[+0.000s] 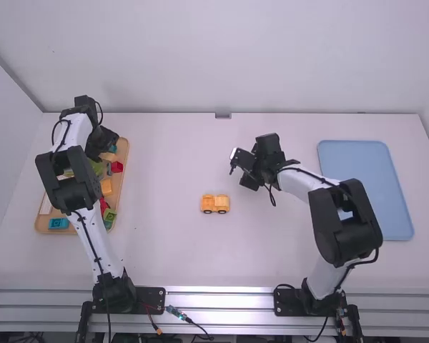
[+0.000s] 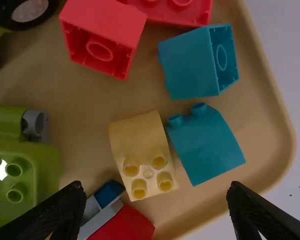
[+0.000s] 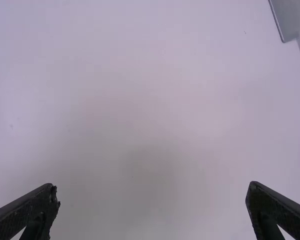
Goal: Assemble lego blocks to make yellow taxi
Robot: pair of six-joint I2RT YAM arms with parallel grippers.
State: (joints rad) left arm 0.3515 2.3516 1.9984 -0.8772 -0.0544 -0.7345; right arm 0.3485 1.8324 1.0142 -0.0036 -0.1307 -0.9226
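Left arm's base (image 1: 114,294) is seen at the near edge of the white table (image 1: 171,250). At far left, a wooden tray (image 1: 38,223) of loose blocks is placed; a teal brick (image 1: 58,224) is seen toward its near end, an orange brick (image 1: 106,186) farther right. Left gripper (image 1: 100,143) is held over the tray's far end, fingers spread wide. Under it, a light yellow curved block (image 2: 142,150) is set, studs showing, just beside a teal curved block (image 2: 207,145); a red block (image 2: 102,35) and a lime green piece (image 2: 20,165) are also seen. Near table middle, the yellow-orange taxi assembly (image 1: 215,203) is stood upright on dark wheels. Right gripper (image 1: 245,168) is held beyond and right of it, fingers wide apart. At right, a blue tray (image 1: 365,189) is laid flat, partly covered by the right arm.
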